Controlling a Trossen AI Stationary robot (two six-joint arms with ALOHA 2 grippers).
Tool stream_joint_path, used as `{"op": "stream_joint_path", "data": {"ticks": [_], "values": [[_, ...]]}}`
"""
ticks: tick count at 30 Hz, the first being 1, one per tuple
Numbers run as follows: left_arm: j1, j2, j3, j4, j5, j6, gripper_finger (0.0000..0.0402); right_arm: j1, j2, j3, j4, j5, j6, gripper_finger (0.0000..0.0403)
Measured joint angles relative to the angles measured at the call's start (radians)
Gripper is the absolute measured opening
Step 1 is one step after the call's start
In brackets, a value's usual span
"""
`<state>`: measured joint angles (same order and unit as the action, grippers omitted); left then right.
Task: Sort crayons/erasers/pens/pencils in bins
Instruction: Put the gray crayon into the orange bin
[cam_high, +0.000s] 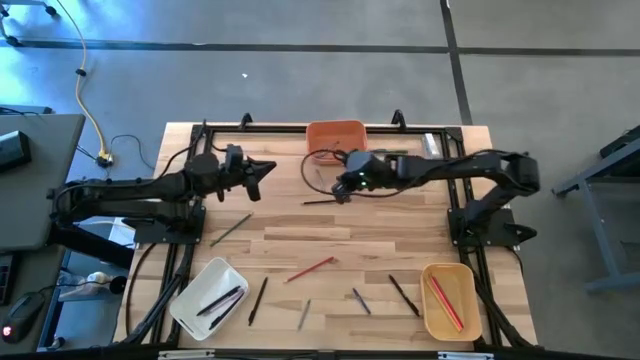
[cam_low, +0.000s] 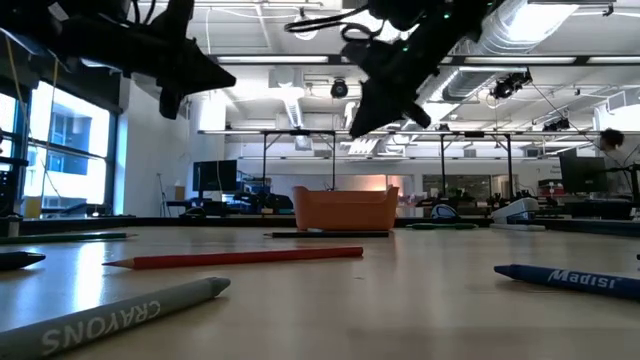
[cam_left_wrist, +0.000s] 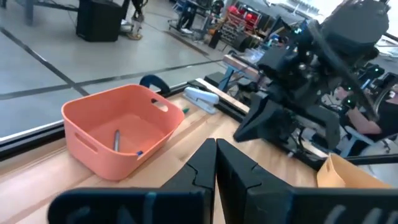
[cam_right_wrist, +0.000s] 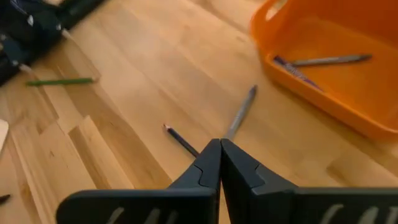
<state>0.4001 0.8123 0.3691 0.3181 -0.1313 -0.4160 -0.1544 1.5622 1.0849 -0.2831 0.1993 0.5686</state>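
Grey crayon (cam_low: 120, 312) lies nearest; both arms' fingers (cam_right_wrist: 219, 163) hover pressed together and empty, so spread them before descending onto a stick on the wooden desk (cam_high: 330, 240).

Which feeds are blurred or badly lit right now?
Low view: the near grey crayon is soft, both arms backlit to silhouettes by ceiling lights. Left wrist view: the left hand is out of focus. High view: a blue cast at upper left.
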Motion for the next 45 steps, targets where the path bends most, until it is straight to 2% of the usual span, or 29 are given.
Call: {"op": "stream_joint_path", "data": {"ticks": [9, 13, 19, 21, 24, 29, 34, 39, 43, 45], "values": [[0.006, -0.053, 0.000, -0.016, -0.022, 0.026, 0.0001, -0.017, 0.244, 0.208, -0.126, -0.091, 0.061, 0.0004], [0.006, -0.092, 0.000, -0.018, -0.044, 0.026, 0.0000, -0.032, 0.348, 0.285, -0.158, -0.128, 0.061, 0.0036], [0.005, -0.140, 0.000, -0.079, -0.075, 0.000, 0.0000, -0.037, 0.493, 0.428, -0.248, 0.001, 0.063, 0.0101], [0.006, -0.152, 0.000, -0.090, -0.090, 0.000, 0.0000, -0.043, 0.532, 0.474, -0.296, 0.044, 0.064, 0.0112], [0.005, -0.167, 0.000, -0.091, -0.098, 0.000, 0.0000, -0.061, 0.592, 0.522, -0.360, 0.046, 0.092, 0.0119], [0.005, -0.180, 0.000, -0.091, -0.100, 0.000, 0.0000, -0.079, 0.652, 0.545, -0.341, -0.014, 0.087, 0.0119], [0.005, -0.179, 0.000, -0.101, -0.096, 0.000, 0.0000, -0.077, 0.670, 0.549, -0.343, -0.007, 0.105, 0.0112], [0.005, -0.179, 0.000, -0.129, -0.089, -0.004, 0.0000, -0.077, 0.671, 0.548, -0.346, -0.014, 0.102, 0.0067], [0.005, -0.179, 0.000, -0.131, -0.089, -0.005, 0.0000, -0.087, 0.671, 0.548, -0.347, -0.066, 0.052, 0.0018], [0.005, -0.179, 0.000, -0.135, -0.091, 0.005, 0.0000, -0.095, 0.671, 0.548, -0.349, -0.087, 0.029, 0.0008]]}}
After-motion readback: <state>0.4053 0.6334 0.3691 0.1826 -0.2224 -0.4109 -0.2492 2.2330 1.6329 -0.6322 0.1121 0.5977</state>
